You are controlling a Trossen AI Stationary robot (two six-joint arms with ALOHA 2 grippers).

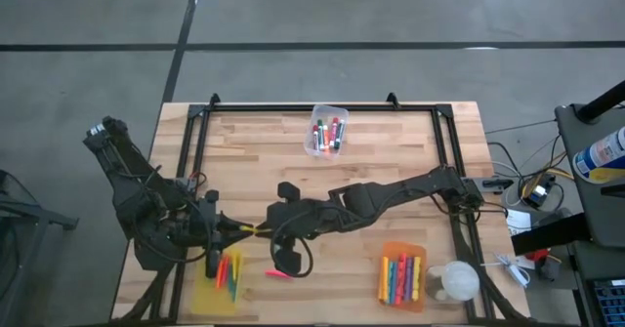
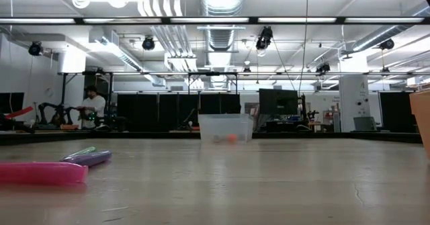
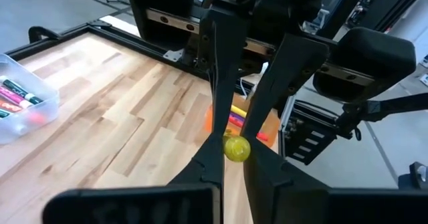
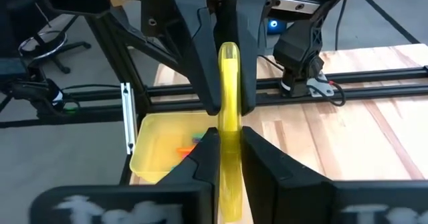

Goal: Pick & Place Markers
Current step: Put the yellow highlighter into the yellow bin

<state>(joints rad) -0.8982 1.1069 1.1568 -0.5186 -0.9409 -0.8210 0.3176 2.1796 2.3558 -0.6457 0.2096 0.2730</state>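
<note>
Both grippers, the right gripper (image 4: pixel 229 138) and the left gripper (image 3: pixel 234 158), are clamped on one yellow marker (image 4: pixel 229 90) held above the table (image 1: pixel 391 151) between them, a handover near the yellow bin (image 4: pixel 164 150). For a clean pass, I judge the right fingers should release only once the left grip is firm, then back straight off along the marker's axis.
</note>
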